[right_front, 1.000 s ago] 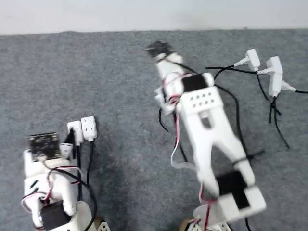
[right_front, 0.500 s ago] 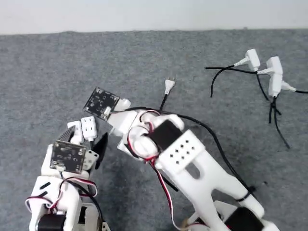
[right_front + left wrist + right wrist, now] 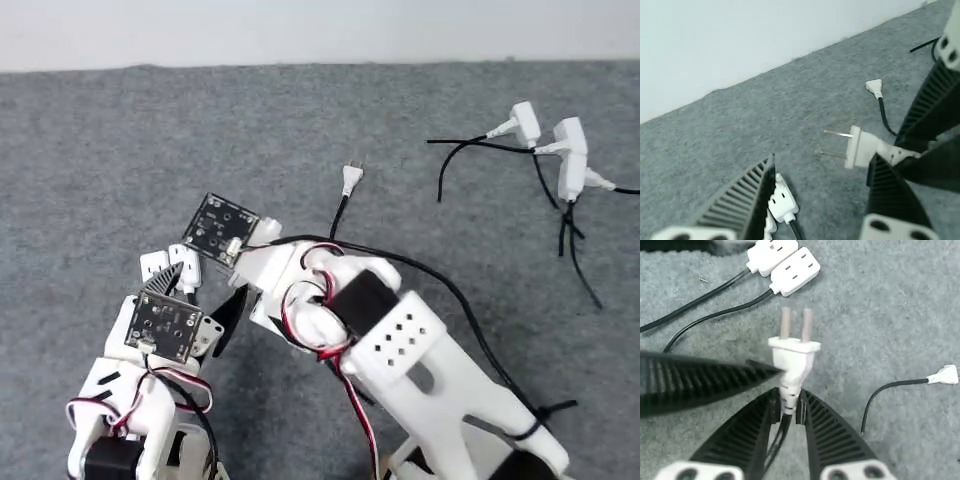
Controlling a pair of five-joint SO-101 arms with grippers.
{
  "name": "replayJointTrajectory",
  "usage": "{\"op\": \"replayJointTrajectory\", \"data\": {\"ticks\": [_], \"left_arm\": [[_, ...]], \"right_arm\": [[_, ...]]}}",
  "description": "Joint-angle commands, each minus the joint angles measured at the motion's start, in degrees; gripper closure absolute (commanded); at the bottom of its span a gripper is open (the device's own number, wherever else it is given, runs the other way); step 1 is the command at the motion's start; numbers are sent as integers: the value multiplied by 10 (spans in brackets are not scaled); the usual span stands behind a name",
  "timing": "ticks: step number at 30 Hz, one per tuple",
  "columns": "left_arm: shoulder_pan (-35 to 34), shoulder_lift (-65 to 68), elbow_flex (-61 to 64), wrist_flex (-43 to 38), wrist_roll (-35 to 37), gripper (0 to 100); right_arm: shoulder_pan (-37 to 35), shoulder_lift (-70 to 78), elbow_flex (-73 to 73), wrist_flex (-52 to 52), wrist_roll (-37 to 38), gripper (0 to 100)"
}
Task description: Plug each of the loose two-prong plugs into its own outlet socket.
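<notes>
The counter (image 3: pixel 120 140) carried a grey, carpet-like covering across its full width. Two white outlet sockets (image 3: pixel 172 266) lay directly on it, side by side and touching, each trailing a black cord (image 3: pixel 720 314). A loose plug (image 3: pixel 350 178) lay flat on the covering, well apart from the outlet sockets, with its prongs pointing away from its own black lead (image 3: pixel 340 212). Two further white connectors (image 3: pixel 521 123) (image 3: pixel 570 150) lay close together, farther from the outlet sockets than the loose plug was. Their black cables (image 3: pixel 465 144) ran in loose curves over the covering.
</notes>
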Motion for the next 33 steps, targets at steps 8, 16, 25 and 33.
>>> {"op": "replayJointTrajectory", "data": {"ticks": [8,16,25,33], "left_arm": [[2,-12,44,-39,-5,710],[2,-12,68,-40,-4,712],[-1,-12,80,-38,-4,713],[-190,-12,80,-71,32,713]], "right_arm": [[-11,-94,39,-7,4,991],[-10,-97,40,-7,4,991],[-10,-101,49,-10,3,991],[-7,-95,61,-25,3,991]]}}
